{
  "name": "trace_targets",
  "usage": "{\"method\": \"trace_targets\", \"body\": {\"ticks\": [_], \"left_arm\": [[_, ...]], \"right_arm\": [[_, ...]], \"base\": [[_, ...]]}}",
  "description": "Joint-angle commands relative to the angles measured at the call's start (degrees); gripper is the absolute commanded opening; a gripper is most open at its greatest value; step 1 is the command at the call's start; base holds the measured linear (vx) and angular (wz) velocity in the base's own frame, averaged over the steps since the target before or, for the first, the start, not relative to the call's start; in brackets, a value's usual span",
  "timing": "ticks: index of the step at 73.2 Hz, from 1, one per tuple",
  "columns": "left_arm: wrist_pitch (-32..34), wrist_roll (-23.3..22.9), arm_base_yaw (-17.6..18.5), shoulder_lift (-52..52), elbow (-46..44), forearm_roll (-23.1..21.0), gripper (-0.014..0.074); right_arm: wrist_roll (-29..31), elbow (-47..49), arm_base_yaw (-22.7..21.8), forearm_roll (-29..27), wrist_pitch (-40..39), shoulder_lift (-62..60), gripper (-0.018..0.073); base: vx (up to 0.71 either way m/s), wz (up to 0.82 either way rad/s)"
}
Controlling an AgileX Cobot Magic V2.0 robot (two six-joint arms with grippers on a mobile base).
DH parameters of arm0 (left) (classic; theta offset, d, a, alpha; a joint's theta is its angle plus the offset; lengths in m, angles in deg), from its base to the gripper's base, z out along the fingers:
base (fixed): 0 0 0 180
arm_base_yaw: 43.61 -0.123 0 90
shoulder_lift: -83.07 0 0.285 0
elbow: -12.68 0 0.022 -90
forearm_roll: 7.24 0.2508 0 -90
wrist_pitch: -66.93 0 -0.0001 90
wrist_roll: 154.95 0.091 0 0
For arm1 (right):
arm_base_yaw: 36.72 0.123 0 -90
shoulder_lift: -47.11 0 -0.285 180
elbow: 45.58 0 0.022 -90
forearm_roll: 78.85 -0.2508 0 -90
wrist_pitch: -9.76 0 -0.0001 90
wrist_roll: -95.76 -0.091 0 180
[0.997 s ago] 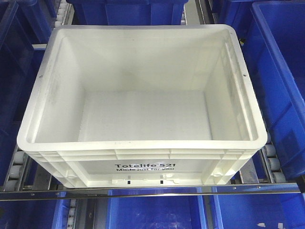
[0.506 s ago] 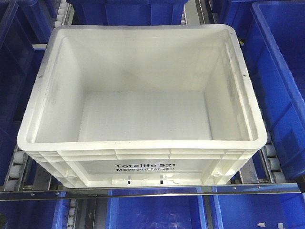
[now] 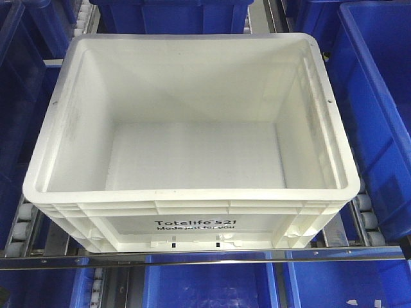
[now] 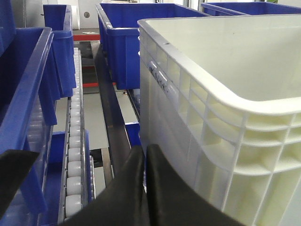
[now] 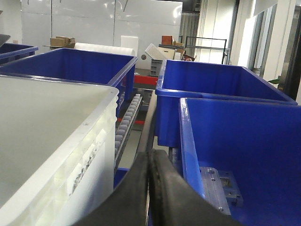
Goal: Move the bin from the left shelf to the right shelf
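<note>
Grippers (image 4: 145, 188) (image 5: 150, 188) closed, cropped beside bin (image 3: 192, 138)

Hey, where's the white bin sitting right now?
In the front view the white bin fills the middle, resting on the roller rails behind the metal front bar, with blue bins on both sides.

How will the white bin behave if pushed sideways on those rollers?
The bin looks empty, so probably light. Its ribbed walls suggest stiffness. The rollers run front to back, so it would likely scrape sideways rather than roll.
</note>
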Motion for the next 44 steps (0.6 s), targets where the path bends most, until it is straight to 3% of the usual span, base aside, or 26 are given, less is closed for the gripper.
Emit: {"method": "trace_targets", "body": {"ticks": [1,17,26,34,44], "left_arm": [[4.29,-0.11,0.08,-0.72,-1.01,-0.20,-0.0008],[4.29,-0.11,0.08,-0.72,-1.01,-0.20,-0.0008],[4.29,-0.11,0.08,-0.72,-1.01,-0.20,-0.0008],[4.29,-0.11,0.08,-0.72,-1.01,-0.20,-0.0008],[4.29,-0.11,0.08,-0.72,-1.01,-0.20,-0.0008]], "right_arm": [[-0.10,1.71,-0.03,0.32,-4.32,1.13,-0.0008],[-0.39,1.23,-0.03,2.37,-4.15,0.89,-0.0008],[-8.95,-2.37,-0.03,9.28,-4.15,-2.36,-0.0008],[-13.50,-7.92,-0.03,11.27,-4.14,-7.82,-0.0008],[-13.34,-7.81,-0.21,11.35,7.40,-14.78,-0.0008]], "base": [[0.00,0.00],[0.00,0.00],[0.00,0.00],[0.00,0.00],[0.00,0.00]]}}
